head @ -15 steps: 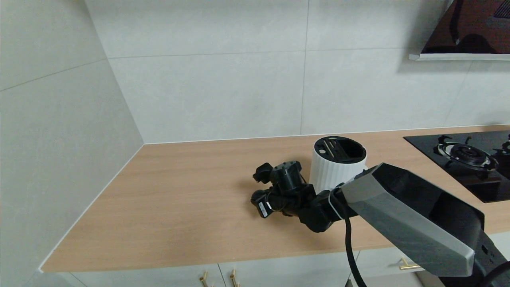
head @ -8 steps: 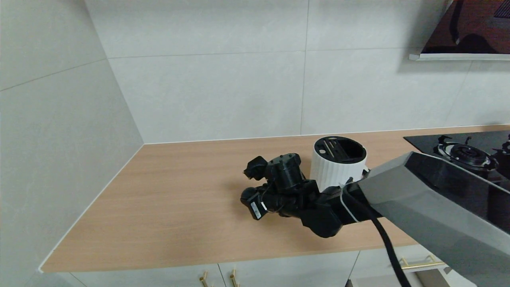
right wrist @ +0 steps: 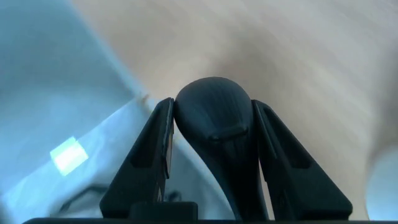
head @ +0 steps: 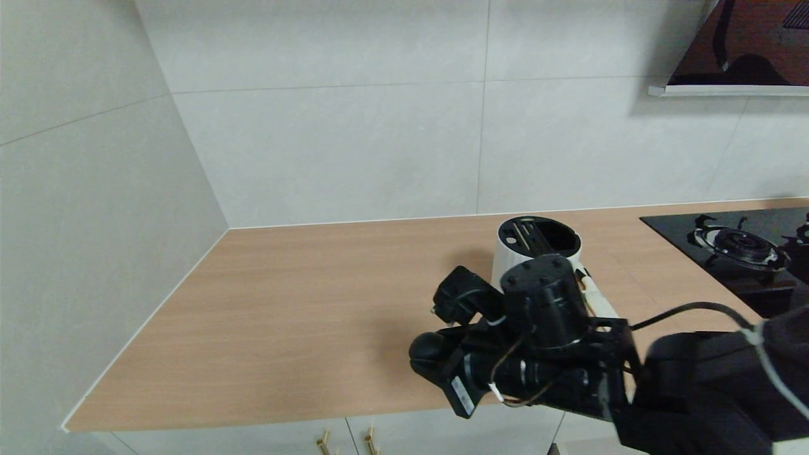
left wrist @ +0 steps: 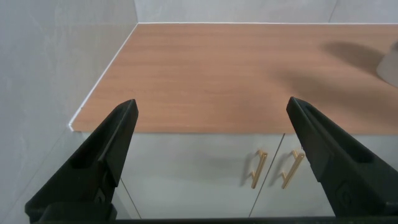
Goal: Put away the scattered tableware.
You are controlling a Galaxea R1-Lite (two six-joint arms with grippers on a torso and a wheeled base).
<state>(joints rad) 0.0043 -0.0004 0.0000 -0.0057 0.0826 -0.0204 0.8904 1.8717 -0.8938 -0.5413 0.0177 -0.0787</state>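
A white ribbed utensil holder [head: 536,258] with a black slotted top stands on the wooden counter [head: 303,316], toward the back right. My right gripper [head: 442,370] hangs in front of it, over the counter's front edge. In the right wrist view the right gripper [right wrist: 211,121] is shut on a black utensil with a rounded end [right wrist: 214,115]. That rounded end [head: 428,349] pokes out toward the left. My left gripper [left wrist: 211,155] is open, held higher than the counter top, with nothing between its fingers [left wrist: 102,155].
A black gas hob [head: 739,249] sits at the counter's right end, under a range hood [head: 739,57]. Tiled walls close the left side and the back. A pale item [head: 594,294] lies beside the holder, partly hidden by my arm.
My right arm has pulled back from beside the holder toward the counter's front edge and turned, still holding the black utensil. The holder has not moved.
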